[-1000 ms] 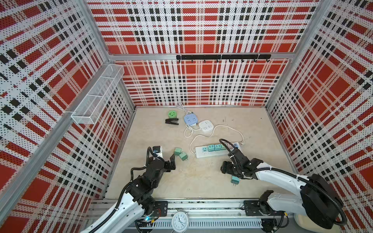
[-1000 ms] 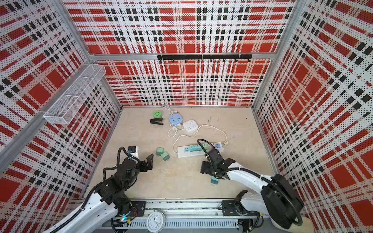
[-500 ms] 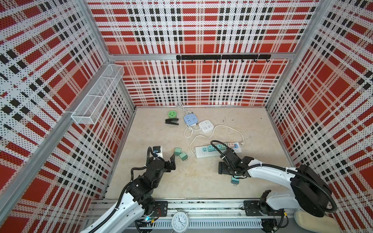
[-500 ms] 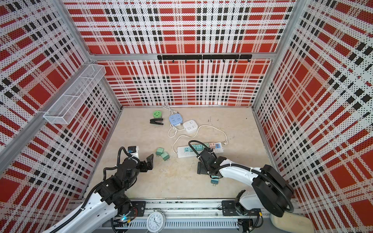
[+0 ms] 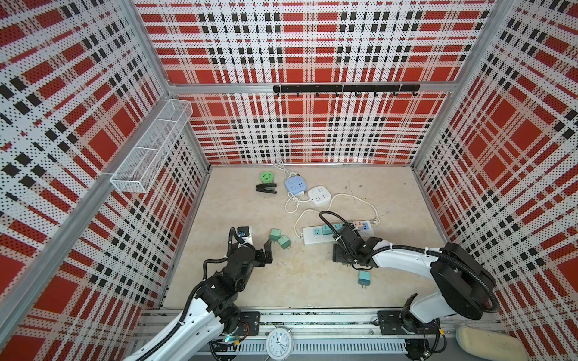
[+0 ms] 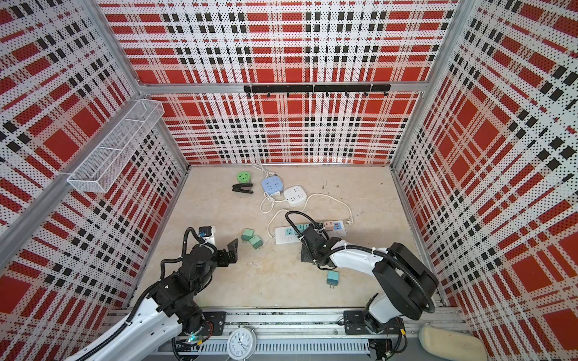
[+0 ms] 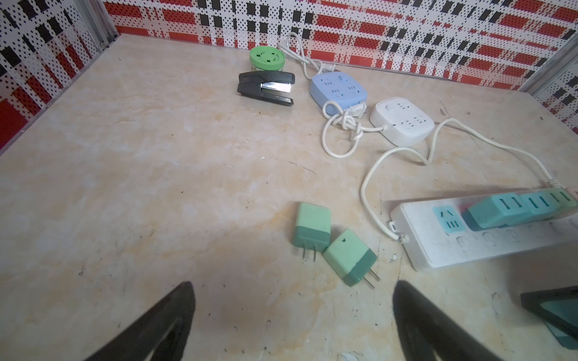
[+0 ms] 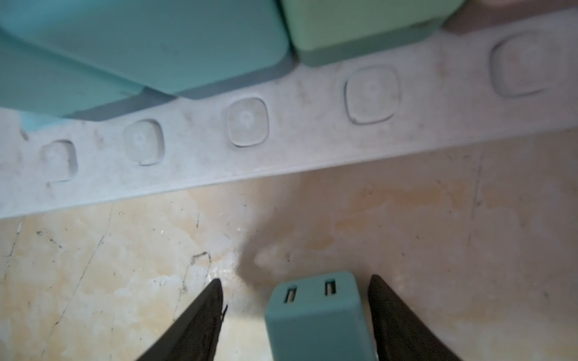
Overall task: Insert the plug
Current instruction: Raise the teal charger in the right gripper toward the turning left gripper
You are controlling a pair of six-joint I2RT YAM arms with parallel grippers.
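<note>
Looking down in both top views, the left hand [image 5: 262, 253] [image 6: 228, 252] hovers wide open and empty above the worktop [image 5: 250, 200], near two green plugs [image 5: 280, 238]. The right hand [image 5: 339, 257] [image 6: 308, 255] is low, just in front of the white power strip [image 5: 314, 236], which carries several teal adapters [image 5: 327, 230]. Its wrist hides how the fingers stand from here. A loose blue-green plug [image 5: 364, 278] lies flat near that arm, apart from the hand. A clock [image 5: 279, 343] sits on the front rail, its numerals too small to read.

From the left wrist, the two black fingers [image 7: 169, 322] stand far apart with nothing between them. One green plug bears a small dark mark [image 7: 344, 240], not legible as writing.

From the right wrist, the teal plug [image 8: 316, 322] stands between the right hand's fingers, its end with two USB slots toward the strip. One finger [image 8: 397, 315] sits right against its side and the other [image 8: 200, 318] is clear of it, so the hand is partly open and not gripping. The strip's buttons [image 8: 247, 122] show faint embossed power symbols.
</note>
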